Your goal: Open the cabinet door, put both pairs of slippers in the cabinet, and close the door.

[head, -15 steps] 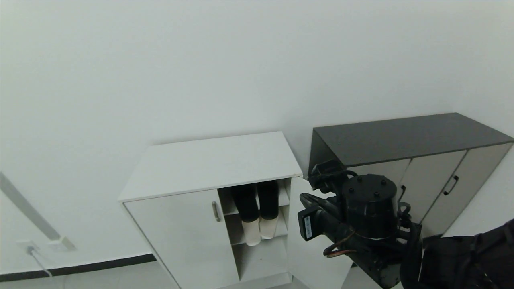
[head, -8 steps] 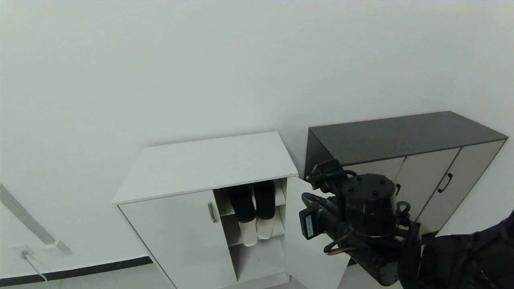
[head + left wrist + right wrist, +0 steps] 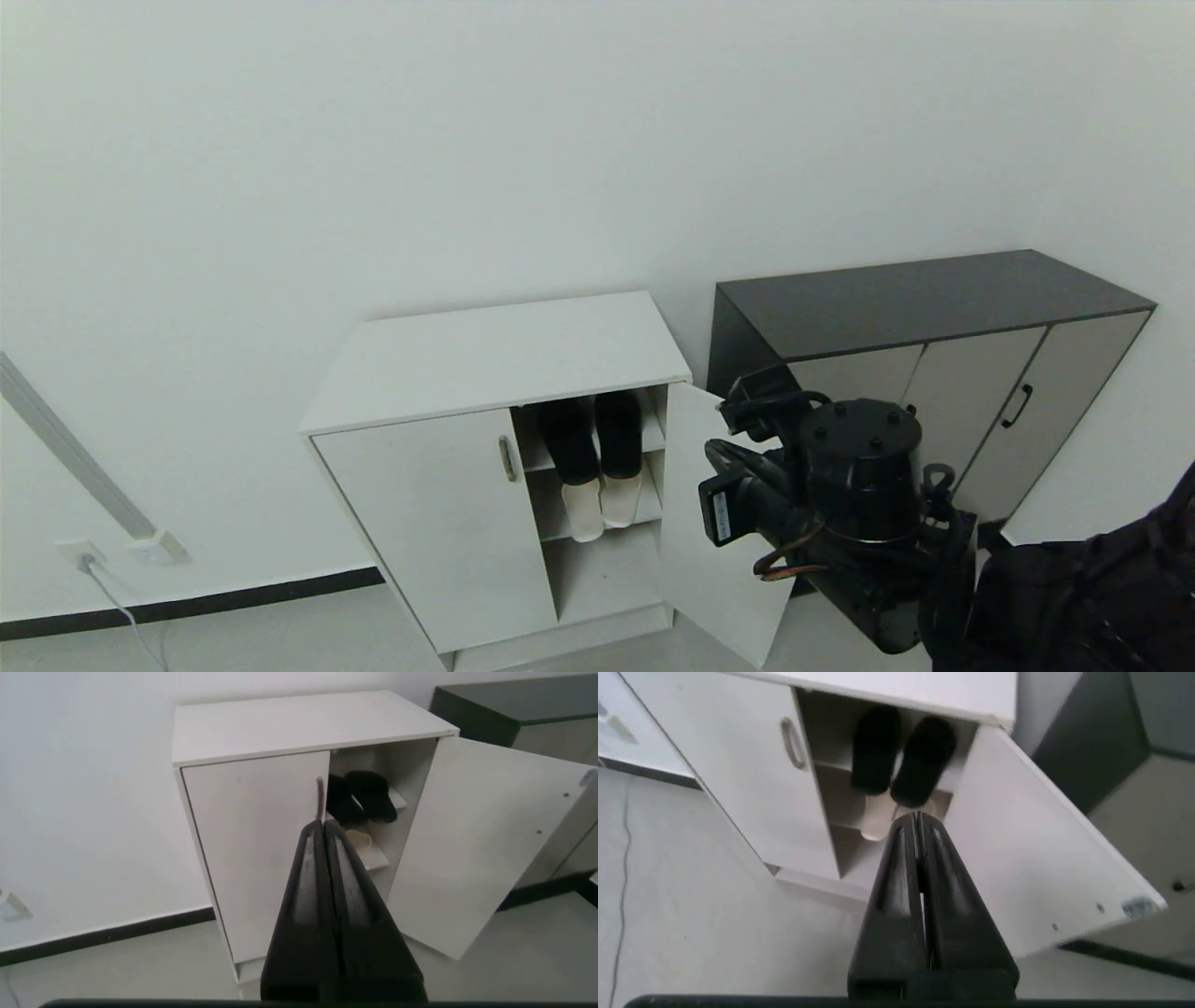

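Note:
The white cabinet [image 3: 495, 359] stands against the wall with its right door [image 3: 714, 569] swung open and its left door [image 3: 439, 532] closed. A black pair of slippers [image 3: 593, 434] lies on the top shelf, and a white pair [image 3: 597, 504] on the shelf below. My right arm [image 3: 840, 495] hangs just right of the open door. My right gripper [image 3: 918, 821] is shut and empty, aimed at the black slippers [image 3: 896, 751] and the door [image 3: 1036, 868]. My left gripper [image 3: 322, 829] is also shut and empty, facing the closed door's handle, short of the cabinet.
A lower cabinet with a dark top [image 3: 924, 299] stands right beside the open door. A wall socket with a cable [image 3: 79, 555] sits low on the left. Bare floor [image 3: 710, 924] lies in front of the cabinet.
The whole head picture has shifted, so the camera has moved. The door stays open, the slippers lie as before, and my right arm keeps its place beside the door.

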### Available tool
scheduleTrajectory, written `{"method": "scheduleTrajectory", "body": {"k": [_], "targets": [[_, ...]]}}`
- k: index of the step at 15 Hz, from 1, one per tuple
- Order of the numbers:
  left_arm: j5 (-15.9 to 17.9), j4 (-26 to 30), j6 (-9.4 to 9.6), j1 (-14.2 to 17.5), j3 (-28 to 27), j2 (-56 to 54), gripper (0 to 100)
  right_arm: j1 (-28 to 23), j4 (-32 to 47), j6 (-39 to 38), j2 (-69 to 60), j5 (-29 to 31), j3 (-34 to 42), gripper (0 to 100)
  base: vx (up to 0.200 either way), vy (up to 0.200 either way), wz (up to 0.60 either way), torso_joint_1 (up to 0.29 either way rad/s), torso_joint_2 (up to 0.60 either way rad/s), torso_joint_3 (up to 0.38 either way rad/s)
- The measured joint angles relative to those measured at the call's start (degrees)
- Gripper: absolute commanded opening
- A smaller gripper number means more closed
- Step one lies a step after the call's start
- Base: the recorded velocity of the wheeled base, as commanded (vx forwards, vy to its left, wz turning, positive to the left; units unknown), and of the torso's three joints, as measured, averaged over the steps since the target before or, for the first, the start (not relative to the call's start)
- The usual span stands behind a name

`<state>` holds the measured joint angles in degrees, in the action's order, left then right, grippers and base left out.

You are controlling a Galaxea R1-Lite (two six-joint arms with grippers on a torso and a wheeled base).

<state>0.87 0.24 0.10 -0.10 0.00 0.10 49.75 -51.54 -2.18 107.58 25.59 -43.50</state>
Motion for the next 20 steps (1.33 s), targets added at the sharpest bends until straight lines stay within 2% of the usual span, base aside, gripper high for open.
{"method": "scheduleTrajectory", "body": {"k": [4,7,10,13,20], "targets": [[0.0,0.02,0.0,0.0,0.0,0.0,0,-5.24,-2.18,4.17,2.06,0.05,-1.4,0,0.0,0.0,0.0,0.0,0.0,0.0],[-0.13,0.0,-0.02,0.0,0.0,0.0,0,-11.47,5.1,4.43,4.11,-0.02,-7.17,0,0.0,0.0,0.0,0.0,0.0,0.0],[-0.27,0.0,-0.1,0.0,0.0,0.0,0,-17.92,13.93,-1.18,7.39,-2.27,-16.01,0,0.0,0.0,0.0,0.0,0.0,0.0],[-0.27,-0.04,-0.1,0.0,0.0,0.0,0,-23.04,14.96,-2.27,11.85,-4.6,-21.93,0,0.0,0.0,0.0,0.0,0.0,0.0],[-0.43,-0.04,-0.1,0.0,0.0,0.0,0,-30.43,14.9,-3.01,23.24,-7.53,-31.55,0,0.0,0.0,0.0,0.0,0.0,0.0]]}}
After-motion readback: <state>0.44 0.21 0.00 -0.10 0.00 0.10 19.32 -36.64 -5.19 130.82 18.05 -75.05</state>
